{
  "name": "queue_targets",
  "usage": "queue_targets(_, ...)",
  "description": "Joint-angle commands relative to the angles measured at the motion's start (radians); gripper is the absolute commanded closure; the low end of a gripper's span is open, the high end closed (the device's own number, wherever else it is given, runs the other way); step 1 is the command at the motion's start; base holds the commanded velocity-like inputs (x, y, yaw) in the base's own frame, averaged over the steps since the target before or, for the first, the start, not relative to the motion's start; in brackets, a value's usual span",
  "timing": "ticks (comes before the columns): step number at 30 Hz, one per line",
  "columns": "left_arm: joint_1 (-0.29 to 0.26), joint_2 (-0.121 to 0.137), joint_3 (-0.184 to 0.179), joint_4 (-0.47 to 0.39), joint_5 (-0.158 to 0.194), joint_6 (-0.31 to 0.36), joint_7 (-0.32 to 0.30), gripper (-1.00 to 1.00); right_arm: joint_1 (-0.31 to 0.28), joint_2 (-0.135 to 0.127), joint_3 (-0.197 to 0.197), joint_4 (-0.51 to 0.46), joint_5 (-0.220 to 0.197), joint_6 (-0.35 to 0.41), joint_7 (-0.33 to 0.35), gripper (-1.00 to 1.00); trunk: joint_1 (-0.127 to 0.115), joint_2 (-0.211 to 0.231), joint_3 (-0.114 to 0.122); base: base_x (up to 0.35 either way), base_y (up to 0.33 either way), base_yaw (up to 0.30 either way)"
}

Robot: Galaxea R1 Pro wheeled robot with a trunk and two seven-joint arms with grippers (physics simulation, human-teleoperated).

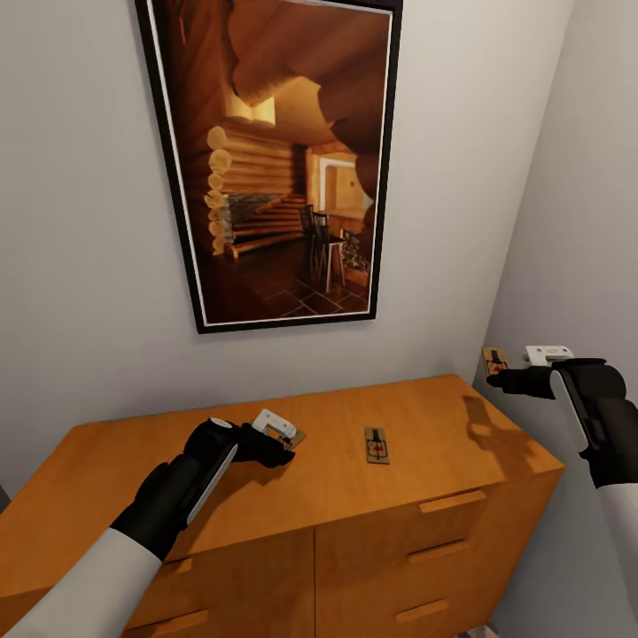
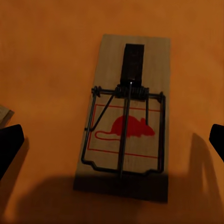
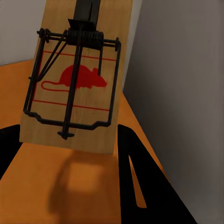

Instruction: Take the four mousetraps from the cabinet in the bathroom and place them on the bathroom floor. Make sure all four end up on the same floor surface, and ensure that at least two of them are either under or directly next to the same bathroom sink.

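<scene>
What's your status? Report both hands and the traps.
Right hand shut on mousetrap, lifted beside the wall. Left hand open by a second trap. Third trap flat on cabinet top. Nothing blocking.

Left gripper [image 1: 285, 446] covering most of a mousetrap [image 1: 291, 435], held mousetrap [image 3: 79, 74] top cropped (right wrist view), cabinet [image 1: 372, 540] base cut off, fourth trap possibly the sliver [image 2: 5, 113].

1. No words, numbers or brand names can be read anywhere.
2. The mousetrap [image 2: 125, 121] lying on the cabinet top [image 1: 133, 461] carries a printed sign: a red mouse silhouette inside a thin red outline.
3. The mousetrap [image 3: 77, 77] at the right gripper [image 1: 496, 379], near the right wall, bears the same red mouse sign.
</scene>
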Motion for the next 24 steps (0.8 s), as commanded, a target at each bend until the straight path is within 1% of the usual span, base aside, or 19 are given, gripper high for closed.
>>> queue_targets(1, -0.001, 0.0, -0.001, 0.001, -0.002, 0.004, -0.003, -1.0, -0.001, 0.0, -0.001, -0.001, -0.01, 0.005, -0.003, 1.0, 0.0, -0.001, -0.001, 0.0, 0.0, 0.0)
queue_targets(11, -0.001, -0.001, 0.002, 0.025, -0.002, 0.003, 0.001, -1.0, -0.001, 0.0, -0.001, 0.0, -0.011, 0.005, -0.003, 1.0, 0.0, -0.001, -0.001, 0.0, 0.0, 0.0)
queue_targets(24, -0.001, -0.011, 0.001, 0.032, -0.001, 0.002, 0.001, -1.0, -0.001, 0.0, -0.001, 0.0, -0.01, 0.005, -0.003, 1.0, 0.0, -0.001, -0.001, 0.0, 0.0, 0.0)
